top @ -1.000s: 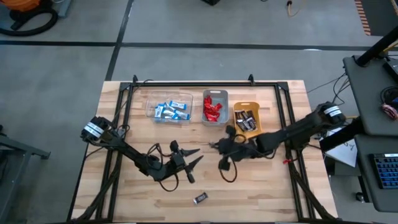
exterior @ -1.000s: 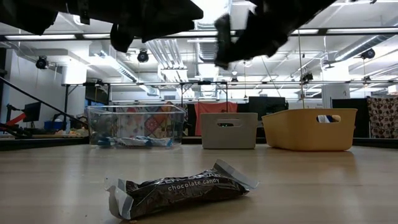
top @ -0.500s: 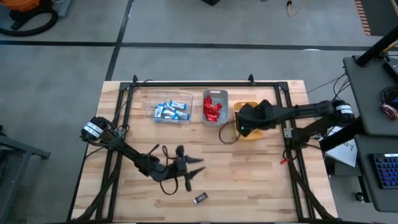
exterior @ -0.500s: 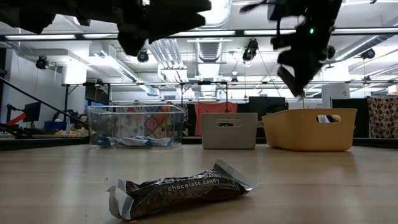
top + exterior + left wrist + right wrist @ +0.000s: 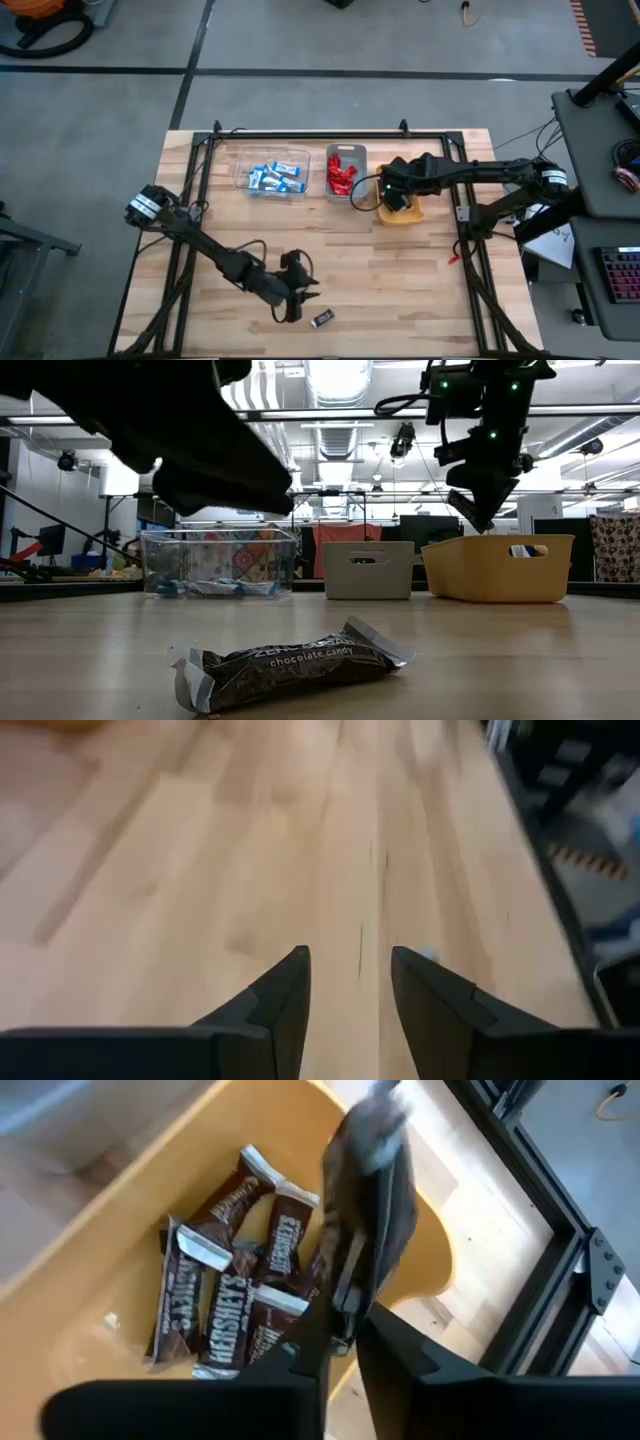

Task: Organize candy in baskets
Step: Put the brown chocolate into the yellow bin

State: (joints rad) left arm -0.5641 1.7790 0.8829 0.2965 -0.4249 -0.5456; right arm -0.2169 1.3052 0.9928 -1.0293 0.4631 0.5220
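The right tool (image 5: 342,1342) hangs over the orange-yellow basket (image 5: 120,1210), its fingers narrowly parted around a dark brown bar (image 5: 365,1190). The left tool (image 5: 348,982), open and empty, hovers low over the worktop (image 5: 400,290) beside a lone brown bar (image 5: 322,319).

Baskets: three in a row – clear (image 5: 271,175), grey (image 5: 346,172), yellow (image 5: 398,199).
Blue-and-white bars (image 5: 276,178): several in the clear basket; exact count cannot be told.
Red candies (image 5: 341,176): a small heap in the grey basket; count cannot be told.
Brown bars in the yellow basket (image 5: 235,1305): about five lying there.
Brown bars between gripper fingers: one (image 5: 372,1200), above the yellow basket.
Brown bars loose on the table: one (image 5: 290,660).
Arms: two.
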